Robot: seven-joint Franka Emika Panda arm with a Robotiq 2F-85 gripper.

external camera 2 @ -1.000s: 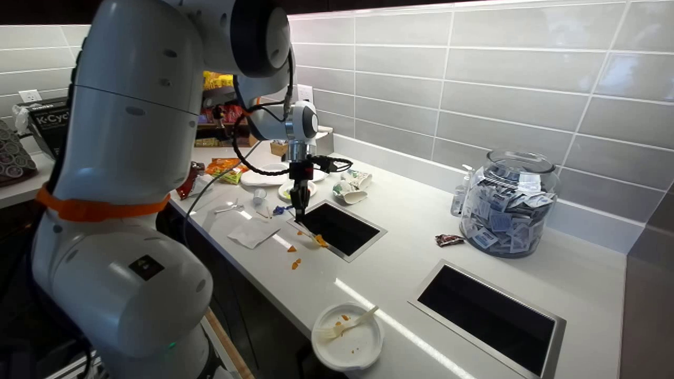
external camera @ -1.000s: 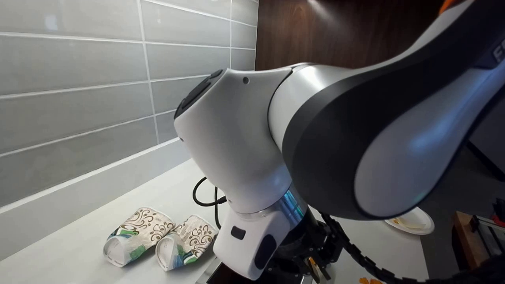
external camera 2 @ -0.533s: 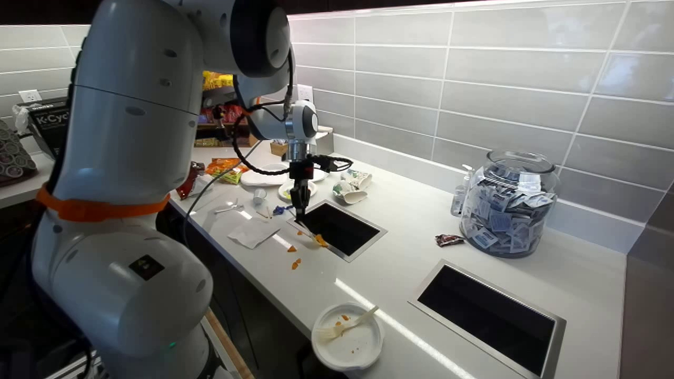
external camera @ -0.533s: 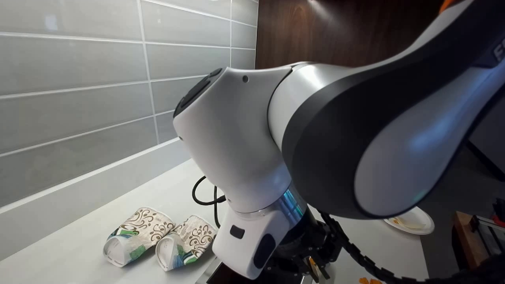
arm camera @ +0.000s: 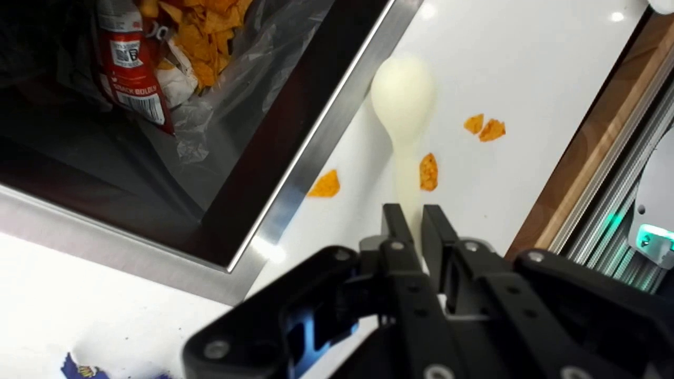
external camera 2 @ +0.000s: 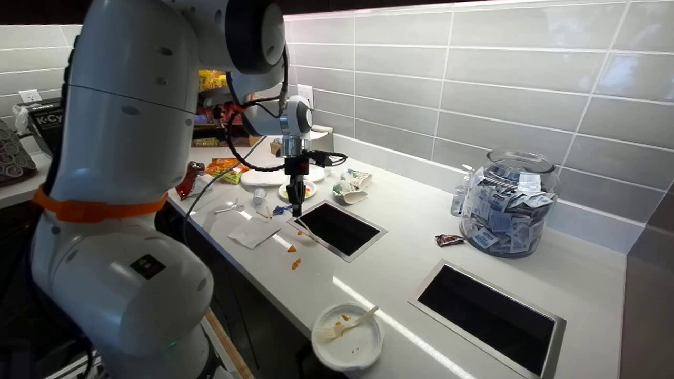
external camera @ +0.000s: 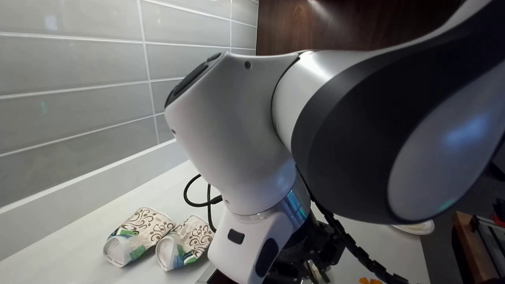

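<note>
Wrist view: the gripper [arm camera: 413, 217] stands along the bottom edge, clamped on the handle of a pale spoon [arm camera: 404, 121].
Finger gap: narrow, little more than the handle's width; the handle runs up between the two black fingers [arm camera: 440, 232].
Spoon: bowl beyond the fingertips, toward the top of the view, its edge overlapping the steel rim of a bin [arm camera: 347, 100]; whether it touches that rim or the tabletop [arm camera: 542, 63] cannot be told.
In an exterior view: the gripper points down near a corner of the bin, and the spoon [external camera 2: 309, 231] slants down from it.
Bin contents: a red snack bag [arm camera: 131, 68] and orange chips [arm camera: 208, 45] in a clear liner [arm camera: 263, 52].
Chip pieces [arm camera: 429, 172]: on the tabletop, one between spoon and rim, one just beside the handle, two farther off, near each other.
Wrapper [arm camera: 79, 369]: blue, bottom left corner of the wrist view.
Plate [external camera 2: 363, 339]: white, bearing a fork [external camera 2: 345, 326], well apart from the gripper.
Paper cups [external camera: 148, 225]: two, crumpled, side by side.
</note>
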